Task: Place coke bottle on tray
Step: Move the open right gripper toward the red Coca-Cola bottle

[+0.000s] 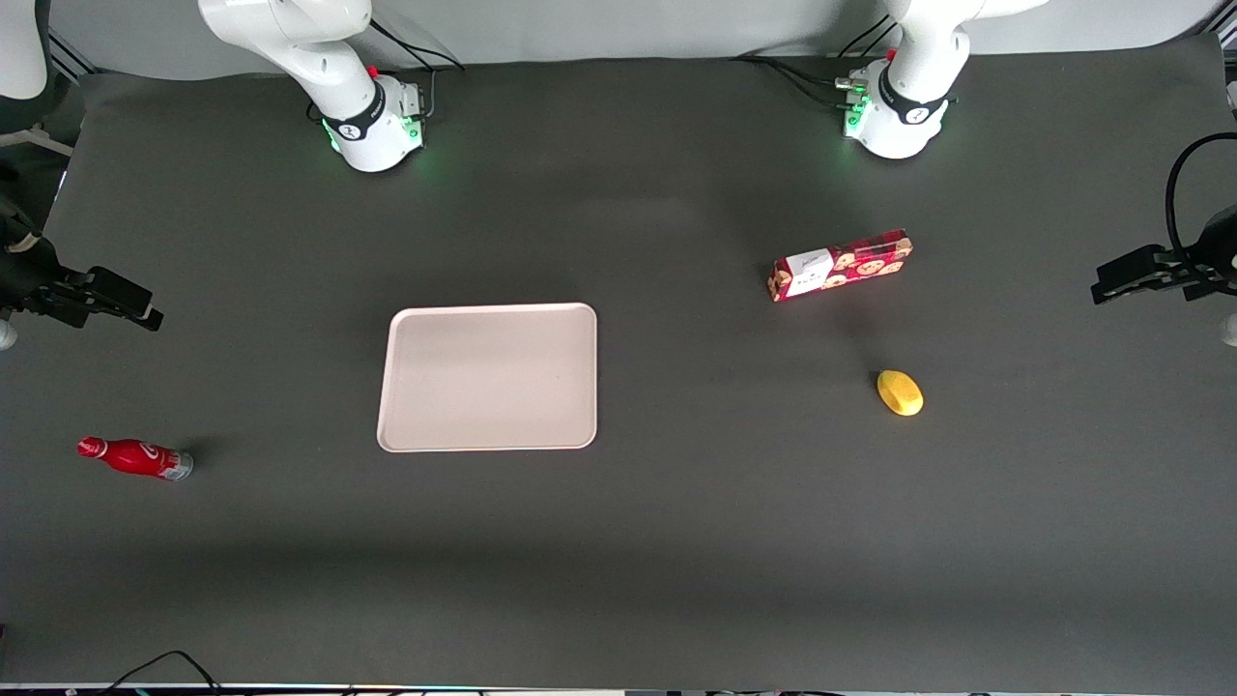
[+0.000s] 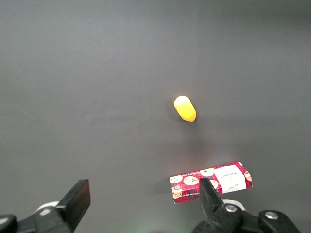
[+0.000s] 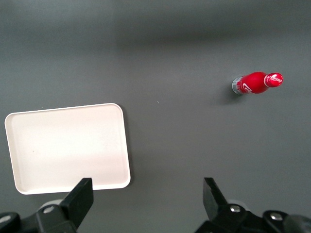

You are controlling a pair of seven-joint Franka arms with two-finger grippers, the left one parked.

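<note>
Right wrist view shows the gripper (image 3: 148,199) high above the dark table (image 3: 184,43), its two fingers spread wide with nothing between them. The coke bottle (image 3: 257,82) lies on its side on the mat well apart from the gripper — not under the fingers, off toward the working arm's end of the table. In the front view the gripper (image 1: 145,314) hangs at that end, and the bottle (image 1: 135,458) sits nearer the front camera than it. The tray (image 1: 488,377) lies flat mid-table, bare, well apart from the bottle. A red biscuit box (image 1: 841,266) and a yellow lemon-like object (image 1: 900,393) lie toward the parked arm's end
</note>
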